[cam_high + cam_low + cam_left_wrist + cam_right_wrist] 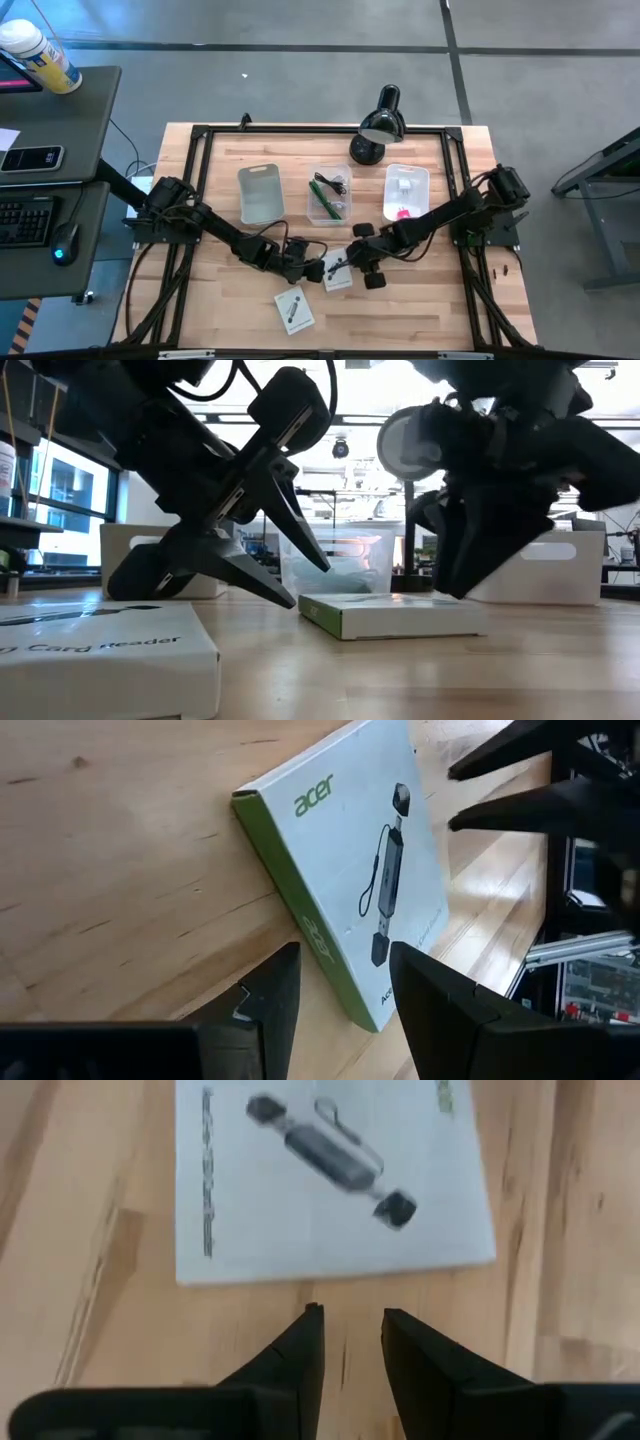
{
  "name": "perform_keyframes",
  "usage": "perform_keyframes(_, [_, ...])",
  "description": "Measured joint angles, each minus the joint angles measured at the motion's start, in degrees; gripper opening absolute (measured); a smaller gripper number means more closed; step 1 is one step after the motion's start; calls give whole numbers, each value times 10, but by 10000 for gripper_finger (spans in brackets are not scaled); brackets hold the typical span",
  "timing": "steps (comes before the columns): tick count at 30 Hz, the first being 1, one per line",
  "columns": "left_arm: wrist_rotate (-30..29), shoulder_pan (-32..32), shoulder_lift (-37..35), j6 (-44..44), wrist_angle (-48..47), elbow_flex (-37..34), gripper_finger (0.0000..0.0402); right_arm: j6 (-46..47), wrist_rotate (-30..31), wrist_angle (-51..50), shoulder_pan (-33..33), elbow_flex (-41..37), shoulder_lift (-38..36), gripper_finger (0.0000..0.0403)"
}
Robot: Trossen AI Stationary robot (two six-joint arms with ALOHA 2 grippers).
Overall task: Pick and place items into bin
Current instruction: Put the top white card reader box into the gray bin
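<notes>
From above I see both grippers meeting at mid-table over a white box (337,270), left gripper (305,262) and right gripper (362,262) flanking it, a second box (294,309) lying nearer the front edge. Down low, the box (392,614) lies flat between both sets of fingers. On the wrists, each claw stands partly open and empty: the left straddles the box's green edge (330,935), its long axis running diagonally away, the right sits just short of it.
</notes>
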Motion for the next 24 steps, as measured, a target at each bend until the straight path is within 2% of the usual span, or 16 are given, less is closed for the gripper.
perform_keyframes(16, [-4, 0, 0, -17, -9, 0, 143, -42, -30, 63, 0, 0, -1, 94])
perform_keyframes(24, [-7, 0, 0, -17, -4, 0, 143, -44, -45, 78, 0, 0, 28, 94])
